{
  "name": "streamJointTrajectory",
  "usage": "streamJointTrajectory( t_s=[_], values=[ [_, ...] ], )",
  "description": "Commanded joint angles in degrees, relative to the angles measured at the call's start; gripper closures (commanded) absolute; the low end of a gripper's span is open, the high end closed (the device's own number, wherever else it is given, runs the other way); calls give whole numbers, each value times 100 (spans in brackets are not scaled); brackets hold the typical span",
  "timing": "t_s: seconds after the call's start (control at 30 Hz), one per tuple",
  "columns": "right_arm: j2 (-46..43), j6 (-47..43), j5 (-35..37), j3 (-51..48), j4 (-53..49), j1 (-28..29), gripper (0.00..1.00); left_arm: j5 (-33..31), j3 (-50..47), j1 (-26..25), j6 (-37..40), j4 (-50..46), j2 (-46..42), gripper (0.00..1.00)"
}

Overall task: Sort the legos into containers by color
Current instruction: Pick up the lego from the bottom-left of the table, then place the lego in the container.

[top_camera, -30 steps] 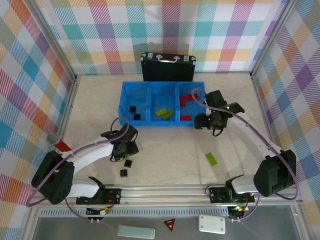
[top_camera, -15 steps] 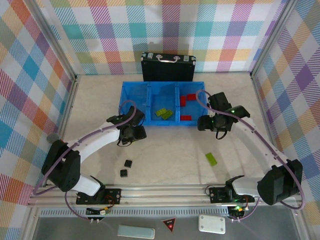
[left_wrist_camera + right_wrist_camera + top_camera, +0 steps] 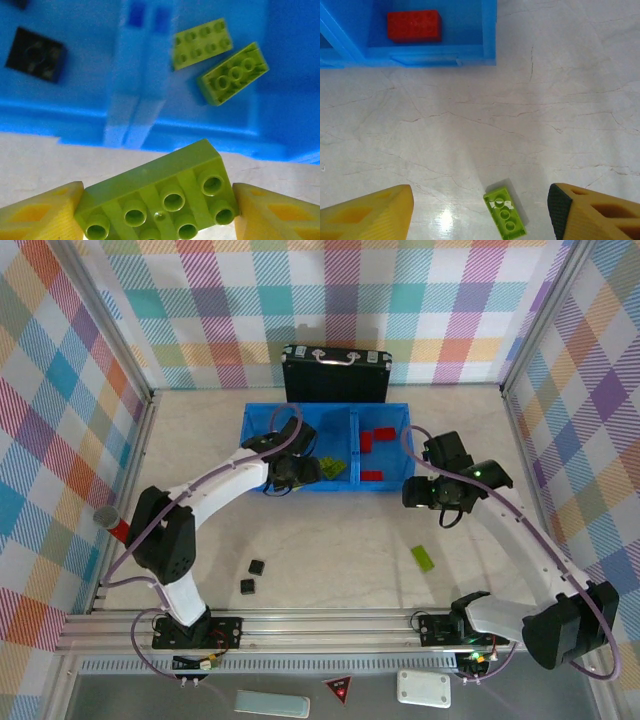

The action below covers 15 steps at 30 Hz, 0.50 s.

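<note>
A lime-green brick is clamped between the left jaws, just at the near wall of the blue tray, in front of the divider between its left and middle compartments. In the middle compartment lie two green bricks close together, and in the left one two black bricks. The right compartment holds three red bricks. The tray sits at 12 o'clock on the counter. Another green brick lies at 4 o'clock. The right jaws, at 1 o'clock from it, stand apart and empty. Two black bricks lie at 7 o'clock.
</note>
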Motion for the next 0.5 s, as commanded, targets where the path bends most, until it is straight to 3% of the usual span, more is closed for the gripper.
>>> streamJointTrajectory(
  t_s=[0.0, 0.47],
  values=[
    [-151, 105, 116, -82, -240, 20, 27, -20, 477, -61, 196, -167, 267, 32],
    [-614, 207, 364, -75, -674, 19, 27, -672, 2403, -5, 606, -31, 1767, 32]
  ],
)
